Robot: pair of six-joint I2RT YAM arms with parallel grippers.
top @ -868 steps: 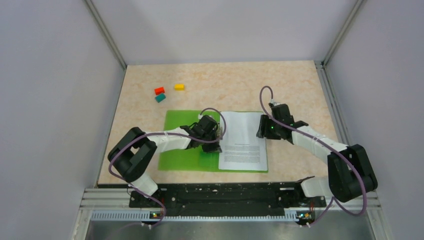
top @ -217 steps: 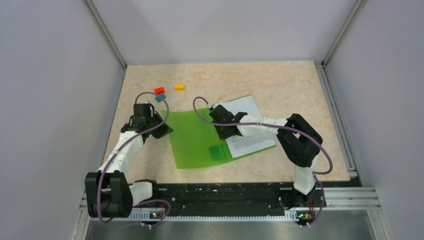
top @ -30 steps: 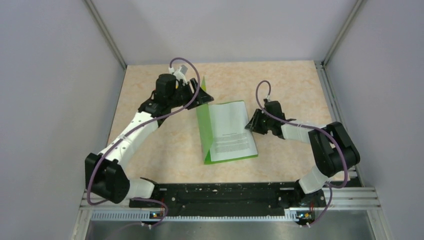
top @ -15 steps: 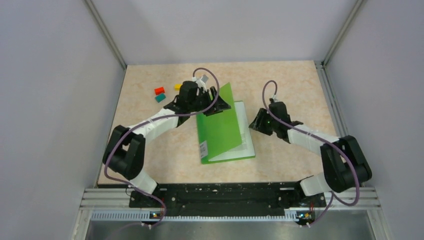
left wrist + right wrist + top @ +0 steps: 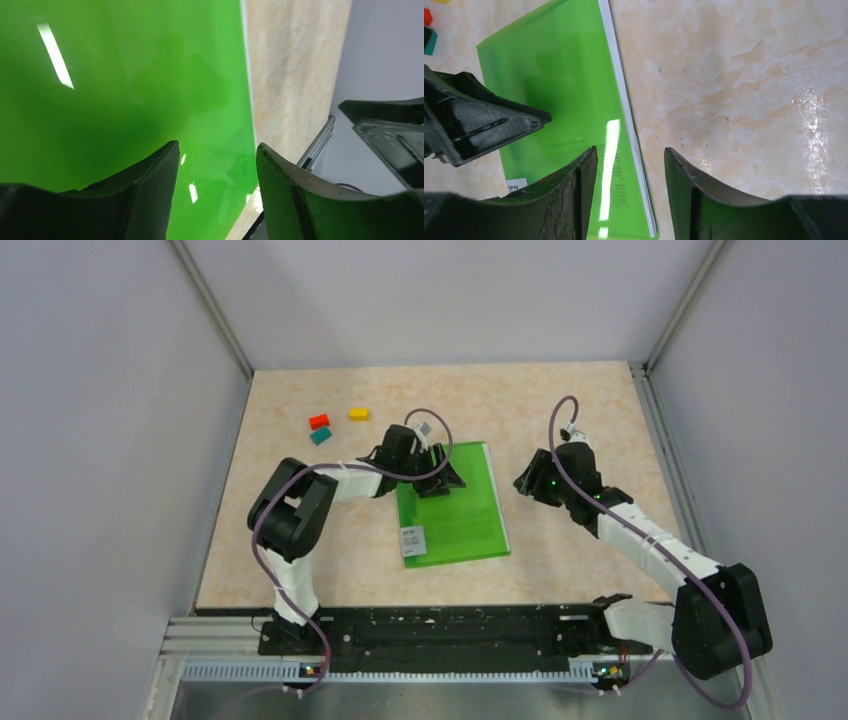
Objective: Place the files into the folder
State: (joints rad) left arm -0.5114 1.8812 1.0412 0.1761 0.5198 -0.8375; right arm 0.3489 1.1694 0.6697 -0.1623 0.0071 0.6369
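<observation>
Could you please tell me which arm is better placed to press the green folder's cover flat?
Left, probably. The left end effector hovers directly over the green folder, jaws open and empty, whereas the right end effector sits off the folder's right edge, above the table.

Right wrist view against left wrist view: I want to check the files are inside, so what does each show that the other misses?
Only the right wrist view shows the white edge of the files peeking out along one side of the folder, the cover label, the left gripper over the cover, and three coloured blocks. Only the left wrist view shows the metal rail and grey wall beyond the table. Both show the green folder lying on the table.
</observation>
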